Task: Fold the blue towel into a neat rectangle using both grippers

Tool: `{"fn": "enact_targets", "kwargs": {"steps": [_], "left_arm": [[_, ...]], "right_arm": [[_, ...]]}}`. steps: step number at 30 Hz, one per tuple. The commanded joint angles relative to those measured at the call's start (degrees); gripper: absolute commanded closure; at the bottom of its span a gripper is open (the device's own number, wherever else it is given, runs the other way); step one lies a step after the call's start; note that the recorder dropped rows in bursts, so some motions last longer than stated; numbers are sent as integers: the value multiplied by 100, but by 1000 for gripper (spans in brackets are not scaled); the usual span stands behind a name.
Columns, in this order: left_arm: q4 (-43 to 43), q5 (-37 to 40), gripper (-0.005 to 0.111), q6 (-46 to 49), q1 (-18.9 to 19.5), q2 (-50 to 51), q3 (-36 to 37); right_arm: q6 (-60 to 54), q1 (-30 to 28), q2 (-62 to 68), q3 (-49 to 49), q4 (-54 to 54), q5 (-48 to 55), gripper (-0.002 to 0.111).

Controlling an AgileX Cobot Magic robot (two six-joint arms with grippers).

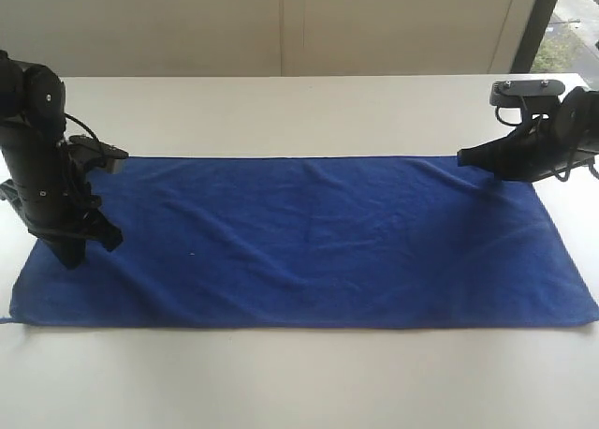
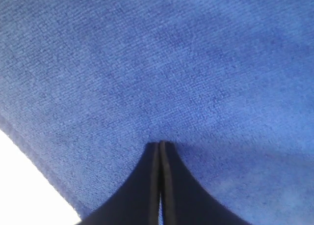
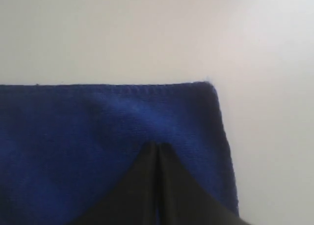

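The left tool (image 1: 73, 258) points down, and its two black halves are shut tight together. Its tip is on the blue towel (image 1: 318, 242) or just above it; I cannot tell if it touches. Right under this tip and all around it is blue cloth. Off to one side of the tip, the towel's edge runs along, and there the white tabletop (image 1: 299, 382) begins.

The right tool (image 1: 465, 156) sits low and leans over. Its two halves are pressed together too. Its tip is over the towel, close to a corner, and I cannot tell if it touches the cloth. Just ahead of the tip is the stitched edge of the towel. Just beside the tip is the towel's short end. Past both edges is the white tabletop.

The towel lies spread out flat and long on the tabletop, with a few soft wrinkles. The two tools are well apart, one near each end of it.
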Motion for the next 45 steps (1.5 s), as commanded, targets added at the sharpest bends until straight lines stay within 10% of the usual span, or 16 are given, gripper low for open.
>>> {"fn": "enact_targets", "kwargs": {"steps": [1,45], "left_arm": [[-67,140,107,17,-25,109,48],[69,-162,107,135,-25,43,-51]], "right_arm": [[-39,-8,26,26,-101,-193,108],[-168,-8,207,-7,-101,-674,108]]}}
